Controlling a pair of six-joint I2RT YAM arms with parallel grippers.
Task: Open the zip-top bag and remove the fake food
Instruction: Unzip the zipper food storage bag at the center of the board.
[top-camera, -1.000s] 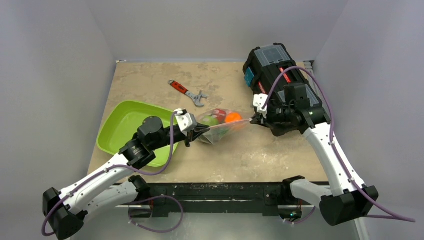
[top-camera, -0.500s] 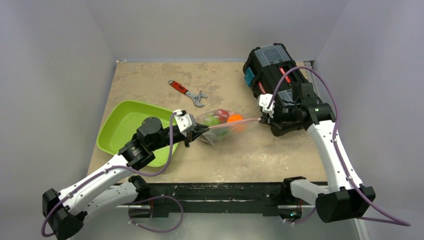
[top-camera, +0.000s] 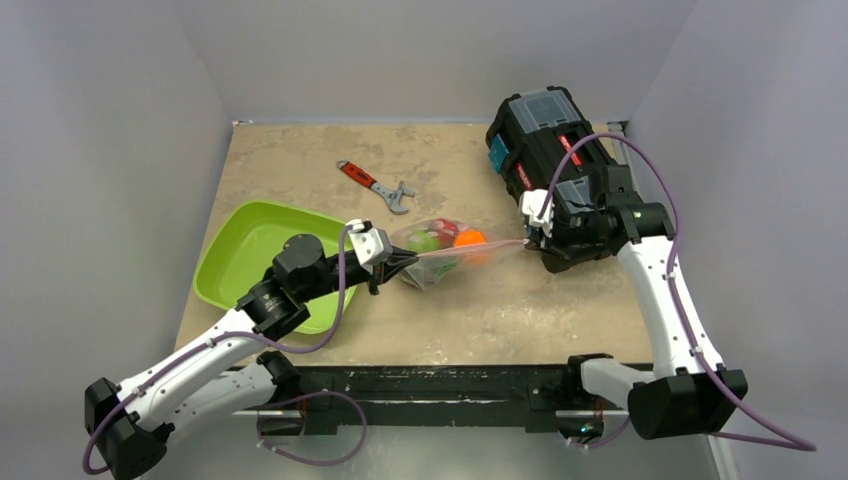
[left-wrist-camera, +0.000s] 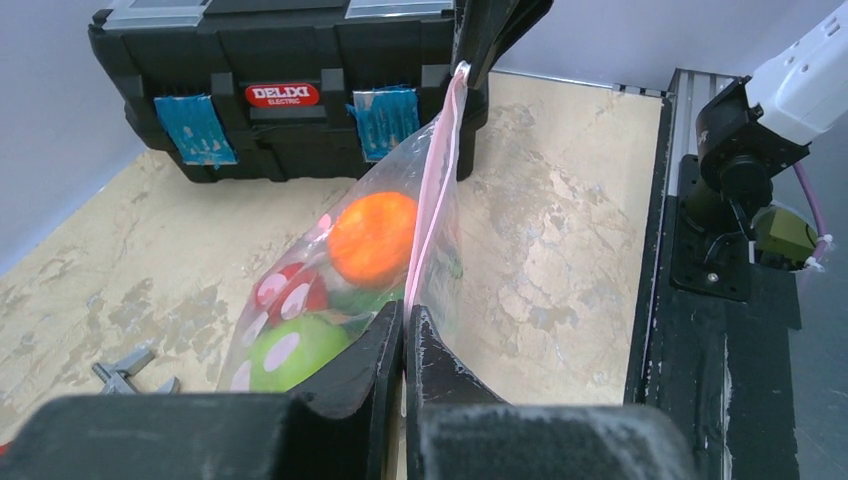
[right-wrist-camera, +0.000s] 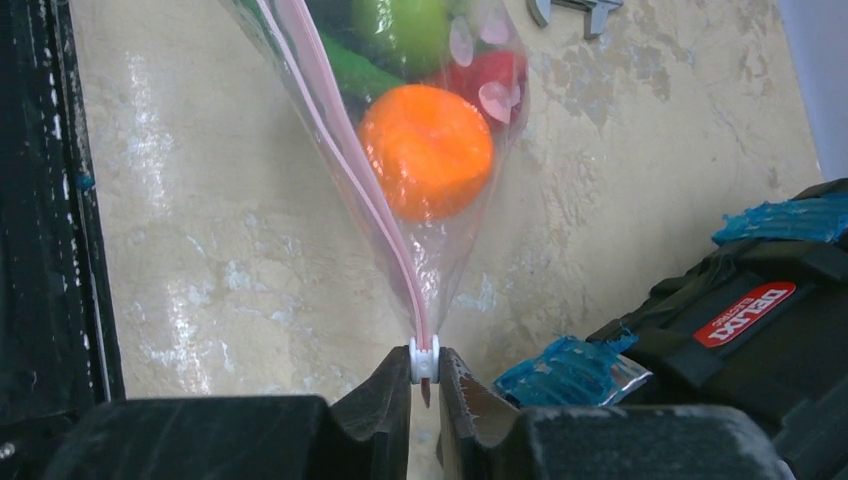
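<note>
The clear zip-top bag (top-camera: 447, 255) hangs stretched between both grippers just above the table, its pink zip strip (left-wrist-camera: 436, 180) pulled taut. My left gripper (top-camera: 398, 264) (left-wrist-camera: 404, 312) is shut on the bag's left end at the strip. My right gripper (top-camera: 529, 241) (right-wrist-camera: 424, 366) is shut on the white slider (right-wrist-camera: 424, 354) at the strip's right end, close to the toolbox. Behind the slider the two pink tracks stand slightly apart. The fake food is inside the bag: an orange fruit (right-wrist-camera: 427, 150) (left-wrist-camera: 372, 238), a green piece (left-wrist-camera: 290, 350), a red spotted piece (left-wrist-camera: 290, 292).
A green tray (top-camera: 240, 250) lies left of the bag, partly under my left arm. A red-handled wrench (top-camera: 372, 185) lies behind the bag. A black toolbox (top-camera: 540, 130) (left-wrist-camera: 280, 95) stands at the back right, right beside my right gripper.
My right gripper has moved to the right toward the toolbox with the slider, drawing it along the zip strip to open the bag. The left gripper has held its place.
</note>
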